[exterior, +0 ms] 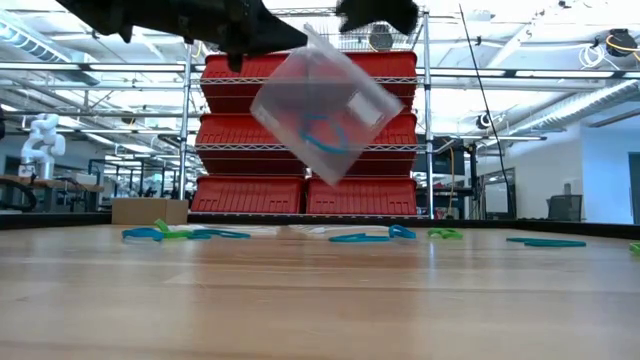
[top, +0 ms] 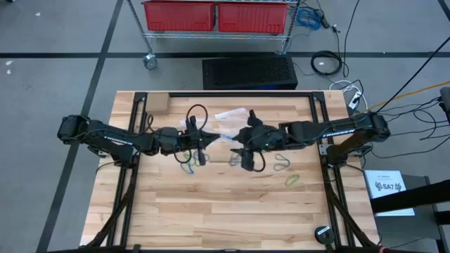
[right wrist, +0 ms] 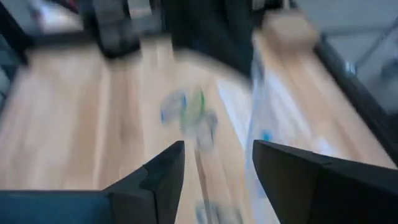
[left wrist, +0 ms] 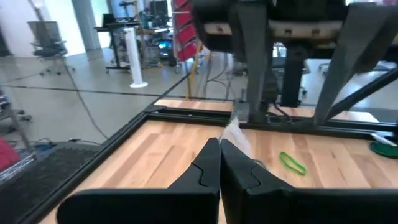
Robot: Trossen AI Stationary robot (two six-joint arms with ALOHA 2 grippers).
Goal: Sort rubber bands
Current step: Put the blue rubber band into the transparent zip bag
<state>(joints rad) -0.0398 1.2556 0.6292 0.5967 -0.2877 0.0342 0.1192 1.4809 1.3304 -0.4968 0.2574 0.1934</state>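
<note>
Your left claw (left wrist: 219, 163) pinches a clear bag (exterior: 322, 103) holding one blue band (exterior: 325, 140). Your right claw (right wrist: 217, 165) is apart. Many bands (exterior: 362, 237) still lie on the table (top: 211, 218).

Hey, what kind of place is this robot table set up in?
Likely a robotics lab or workshop: wire shelving with red storage bins behind the wooden table, cables across the floor, and a small white robot arm on a far bench.

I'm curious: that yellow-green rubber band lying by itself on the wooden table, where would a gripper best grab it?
The yellow-green rubber band lies flat, a thin elongated loop apart from the others. It is probably best to come straight down from above and pinch one long strand near its middle. From the side, nothing stands up to catch.
</note>
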